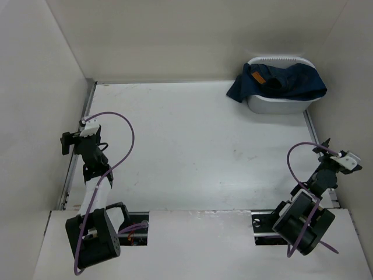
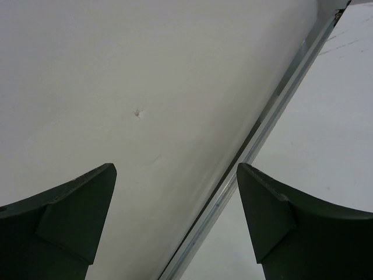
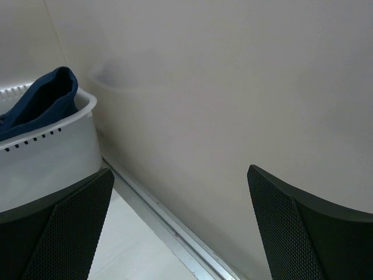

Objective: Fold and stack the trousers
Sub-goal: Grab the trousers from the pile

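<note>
The dark navy jeans (image 1: 280, 81) lie bunched in a white basket (image 1: 274, 105) at the table's far right, one part hanging over its left rim, a tan patch showing. A fold of them (image 3: 41, 102) shows over the basket wall (image 3: 46, 157) in the right wrist view. My left gripper (image 1: 70, 142) is open and empty at the table's left edge, facing the left wall; in its own view (image 2: 175, 192) the jaws stand wide apart. My right gripper (image 1: 325, 153) is open and empty at the right edge, well in front of the basket; it also shows in its own view (image 3: 180, 204).
White walls enclose the table on the left, back and right. Metal rails run along the left edge (image 2: 250, 151) and the right edge (image 3: 169, 233). The white tabletop (image 1: 192, 146) lies between the arms.
</note>
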Controlling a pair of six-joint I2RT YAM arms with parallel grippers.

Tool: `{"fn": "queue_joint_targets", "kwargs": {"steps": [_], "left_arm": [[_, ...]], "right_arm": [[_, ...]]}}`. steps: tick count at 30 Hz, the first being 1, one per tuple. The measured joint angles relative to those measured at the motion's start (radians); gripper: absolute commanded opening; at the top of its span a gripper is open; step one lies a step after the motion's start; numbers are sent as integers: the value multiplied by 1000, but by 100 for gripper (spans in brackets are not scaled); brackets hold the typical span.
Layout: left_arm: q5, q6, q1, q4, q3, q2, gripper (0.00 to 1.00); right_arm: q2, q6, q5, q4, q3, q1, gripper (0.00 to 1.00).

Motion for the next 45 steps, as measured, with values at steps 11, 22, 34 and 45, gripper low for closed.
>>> {"fn": "queue_joint_targets", "kwargs": {"steps": [11, 22, 34, 45], "left_arm": [[40, -11, 25, -9, 0, 0, 85], [157, 44, -107, -139, 131, 149, 91], [487, -51, -498, -792, 843, 458, 81], [744, -184, -501, -1374, 1076, 612, 78]], "right_arm": [[14, 21, 11, 1, 0, -24, 100], [-343, -129, -106, -235, 118, 185, 100], [304, -567, 348, -1006, 1229, 1009, 100], [988, 45, 243, -1720, 1920, 729, 100]]}}
